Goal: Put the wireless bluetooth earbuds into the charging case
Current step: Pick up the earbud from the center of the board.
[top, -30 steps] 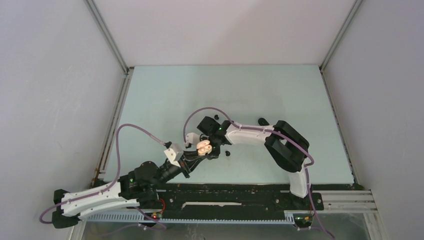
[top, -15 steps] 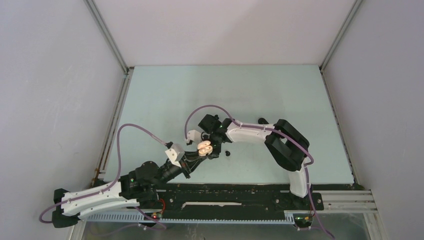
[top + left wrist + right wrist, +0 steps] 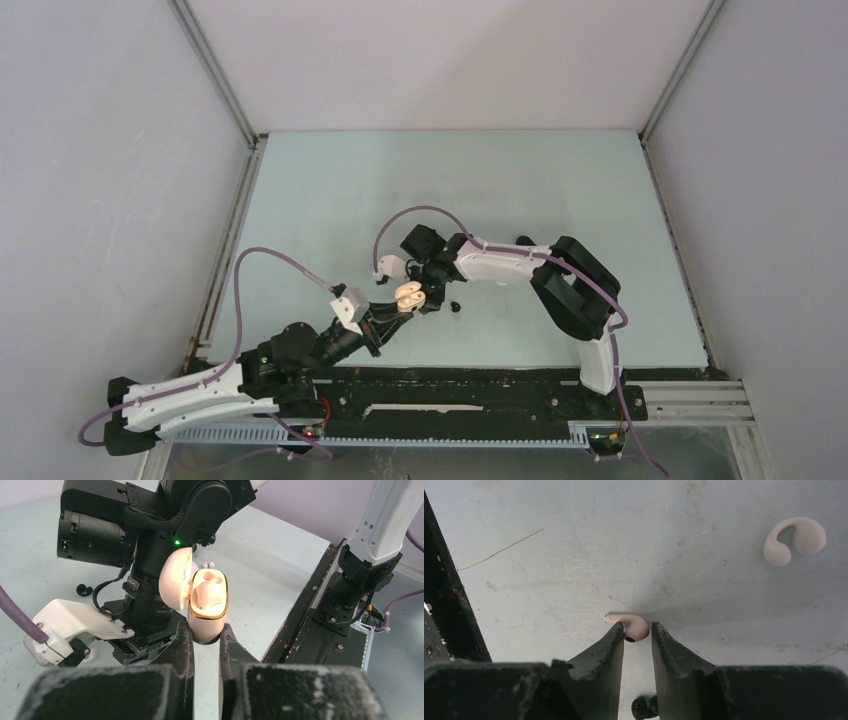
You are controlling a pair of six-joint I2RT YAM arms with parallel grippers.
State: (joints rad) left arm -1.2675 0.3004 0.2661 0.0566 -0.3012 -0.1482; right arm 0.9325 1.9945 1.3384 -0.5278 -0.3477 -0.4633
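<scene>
The left fingers (image 3: 184,650) pinch an open pale-pink plastic charging case (image 3: 207,612); the right fingers (image 3: 611,650) are closing on a small curved pink earbud (image 3: 634,626) between their tips.

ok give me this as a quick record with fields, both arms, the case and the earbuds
left gripper: shut on the pink charging case
case lid: open, swung back
case contents: cannot tell
right gripper: down near the table, fingertips either side of a pink earbud; not yet gripped
loose on table: second pink earbud, black earbud
step left: earbud not yet in case
</scene>
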